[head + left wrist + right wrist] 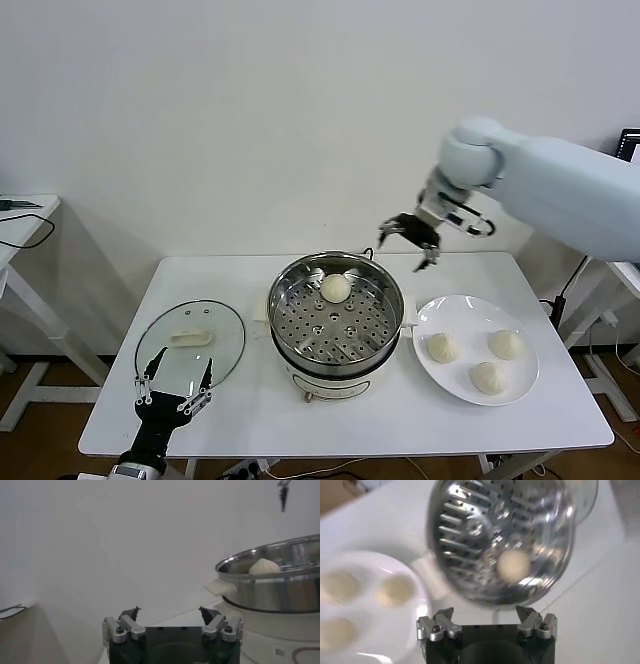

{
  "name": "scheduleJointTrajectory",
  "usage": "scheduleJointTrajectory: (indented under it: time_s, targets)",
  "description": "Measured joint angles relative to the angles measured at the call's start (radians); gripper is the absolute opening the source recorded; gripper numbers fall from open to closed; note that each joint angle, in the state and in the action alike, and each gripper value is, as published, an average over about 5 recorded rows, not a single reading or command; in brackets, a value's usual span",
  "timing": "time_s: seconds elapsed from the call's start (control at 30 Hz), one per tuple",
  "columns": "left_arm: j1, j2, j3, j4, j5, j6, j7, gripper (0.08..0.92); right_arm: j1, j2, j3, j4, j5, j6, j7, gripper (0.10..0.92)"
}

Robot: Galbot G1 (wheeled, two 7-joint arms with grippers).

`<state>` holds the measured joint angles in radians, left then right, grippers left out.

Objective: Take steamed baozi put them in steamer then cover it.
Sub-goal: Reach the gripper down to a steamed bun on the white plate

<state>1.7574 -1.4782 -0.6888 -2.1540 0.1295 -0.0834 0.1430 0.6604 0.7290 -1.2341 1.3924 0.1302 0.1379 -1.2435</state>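
We see the right arm reaching in from the right, its wrist bent so the right gripper (408,243) hangs in the air above the far right rim of the steamer (385,322), touching nothing. Its fingers are spread wide and hold nothing. The left gripper (173,387) sits low at the table's (250,420) near left edge, over the near rim of the cover (225,340), which lies flat left of the steamer; its fingers are likewise apart and empty.

We can read no writing; a small label on the pot base in the left wrist view is too small to make out.

One steamed baozi (336,288) rests on the perforated floor toward the far side. Three more baozi (442,347) lie on the white plate (450,390) just right of the steamer
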Motion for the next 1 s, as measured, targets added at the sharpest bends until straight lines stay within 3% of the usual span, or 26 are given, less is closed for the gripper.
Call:
scheduleJointTrajectory:
  time_s: [0.4, 1.0]
  targets:
    - [0.002, -0.004, 0.013, -0.008, 0.006, -0.003, -0.001, 0.823, -0.212, -0.127, 0.097, 0.002, 0.01, -0.258, 0.017, 0.823]
    - [-0.002, -0.007, 0.013, -0.006, 0.007, -0.004, -0.002, 0.823, -0.542, -0.11, 0.314, -0.101, -0.073, -0.361, 0.096, 0.823]
